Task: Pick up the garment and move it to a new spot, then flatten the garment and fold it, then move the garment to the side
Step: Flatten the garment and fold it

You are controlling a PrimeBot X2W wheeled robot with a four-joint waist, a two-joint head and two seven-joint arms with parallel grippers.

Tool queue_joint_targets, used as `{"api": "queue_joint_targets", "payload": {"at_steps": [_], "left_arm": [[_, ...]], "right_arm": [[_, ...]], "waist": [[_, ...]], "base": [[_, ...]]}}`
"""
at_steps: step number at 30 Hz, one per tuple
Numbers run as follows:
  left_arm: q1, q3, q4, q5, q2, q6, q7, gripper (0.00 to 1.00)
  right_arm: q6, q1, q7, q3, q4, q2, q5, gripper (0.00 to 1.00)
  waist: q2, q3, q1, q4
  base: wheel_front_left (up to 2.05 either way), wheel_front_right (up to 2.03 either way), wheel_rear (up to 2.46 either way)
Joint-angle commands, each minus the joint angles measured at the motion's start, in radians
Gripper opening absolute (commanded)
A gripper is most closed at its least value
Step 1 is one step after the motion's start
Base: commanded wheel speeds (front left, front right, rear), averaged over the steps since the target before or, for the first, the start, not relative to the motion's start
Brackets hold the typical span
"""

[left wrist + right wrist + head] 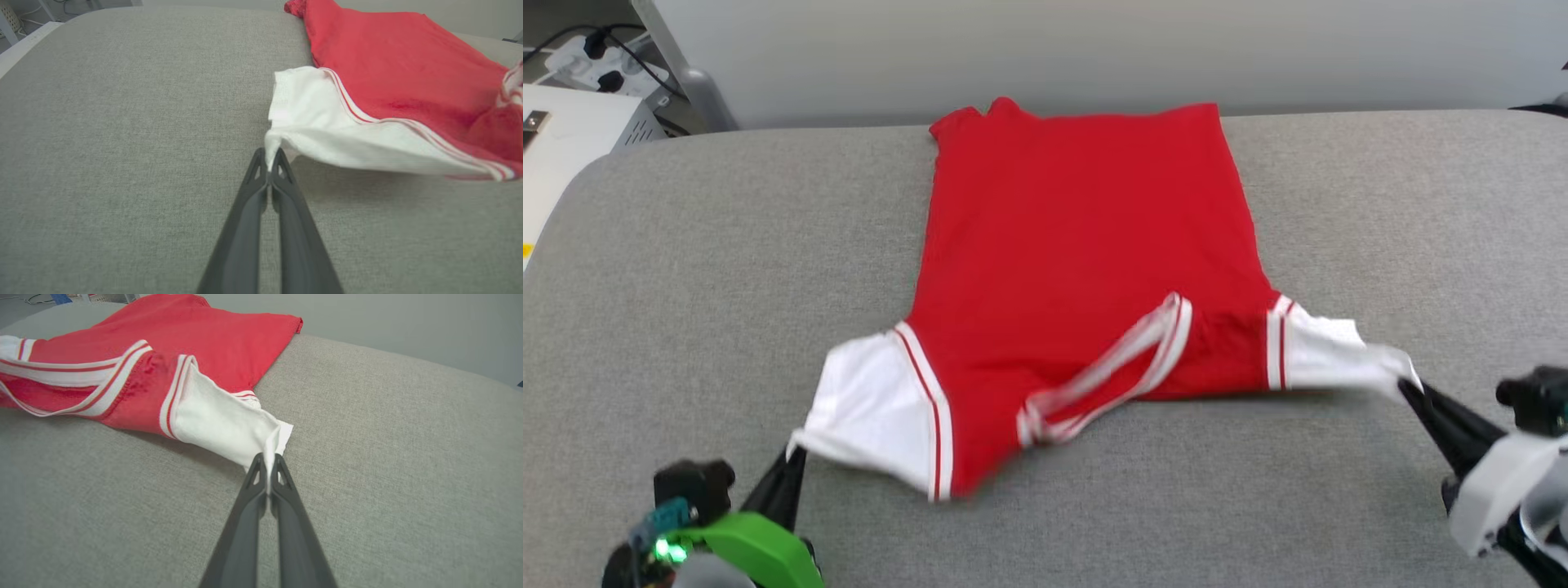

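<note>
The garment (1078, 237), a red T-shirt with white short sleeves, lies spread on the grey padded table (686, 261), hem at the far edge, striped collar near me. My left gripper (792, 457) is shut on the tip of the white sleeve at the lower left; the left wrist view has the garment (388, 73) stretching up and right from that gripper (269, 157). My right gripper (1409, 388) is shut on the tip of the other white sleeve at the right; its wrist view shows the garment (196, 335) running up and left from the gripper (267, 461). Both sleeves are pulled taut, slightly lifted.
A white unit (564, 139) with a power strip and cables (596, 57) stands off the table's far left corner. A pale wall runs behind the table. Bare grey padding extends left and right of the garment.
</note>
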Motion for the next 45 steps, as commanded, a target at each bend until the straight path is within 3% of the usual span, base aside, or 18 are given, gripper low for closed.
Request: {"api": "queue_joint_targets", "payload": {"at_steps": [1,17,18,19,20,21,26,29,34,38,45], "left_arm": [[0.041,0.01,0.012,-0.009,-0.015,0.002,-0.006,0.0],[0.205,0.122,0.056,0.077,-0.078,-0.01,-0.006,0.0],[0.205,0.125,0.052,0.082,-0.082,-0.009,-0.006,0.0],[0.204,0.128,0.047,0.09,-0.085,-0.009,-0.006,0.0],[0.203,0.129,0.043,0.096,-0.086,-0.008,-0.006,0.0],[0.2,0.131,0.035,0.105,-0.088,-0.006,-0.006,0.0],[0.179,0.135,-0.019,0.149,-0.09,0.008,-0.006,0.0],[0.144,0.119,-0.067,0.191,-0.086,0.018,-0.002,0.0],[0.085,0.107,-0.151,0.242,-0.089,0.048,0.007,0.0],[0.041,0.096,-0.212,0.28,-0.1,0.068,0.011,0.0],[-0.048,0.058,-0.27,0.341,-0.139,0.072,0.012,0.0]], "right_arm": [[-0.001,0.049,-0.009,-0.019,-0.002,-0.005,-0.009,0.0],[-0.001,0.429,0.087,-0.207,-0.091,0.004,-0.008,0.0],[-0.001,0.432,0.098,-0.216,-0.097,0.008,-0.01,0.06],[-0.001,0.431,0.113,-0.228,-0.106,0.013,-0.015,0.38],[-0.001,0.425,0.123,-0.239,-0.113,0.016,-0.021,0.94],[-0.001,0.416,0.134,-0.253,-0.124,0.016,-0.032,1.0],[-0.001,0.363,0.171,-0.346,-0.209,-0.015,-0.083,1.0],[-0.001,0.305,0.178,-0.454,-0.288,-0.046,-0.113,1.0],[-0.001,0.14,0.231,-0.614,-0.399,-0.042,-0.155,1.0],[-0.001,-0.044,0.348,-0.674,-0.419,-0.016,-0.158,1.0],[-0.001,-0.388,0.712,-0.618,-0.296,-0.024,-0.119,1.0]], "waist": [[0.0,-0.013,0.0001,-0.002],[0.0,-0.038,0.0001,0.014],[0.0,-0.036,0.0001,0.014],[0.0,-0.032,0.0001,0.014],[0.0,-0.029,0.0001,0.013],[0.0,-0.025,0.0001,0.013],[0.0,0.003,0.0001,0.025],[0.0,0.039,0.0001,0.05],[0.0,0.113,0.0001,0.094],[0.0,0.186,0.0001,0.14],[0.0,0.319,0.0001,0.231]], "base": [[0.0,0.0,0.0],[0.0,0.0,0.0],[0.0,0.0,0.0],[0.0,0.0,0.0],[0.0,0.0,0.0],[0.0,0.0,0.0],[0.0,0.0,0.0],[0.0,0.0,0.0],[0.0,0.0,0.0],[0.0,0.0,0.0],[0.0,0.0,0.0]]}}
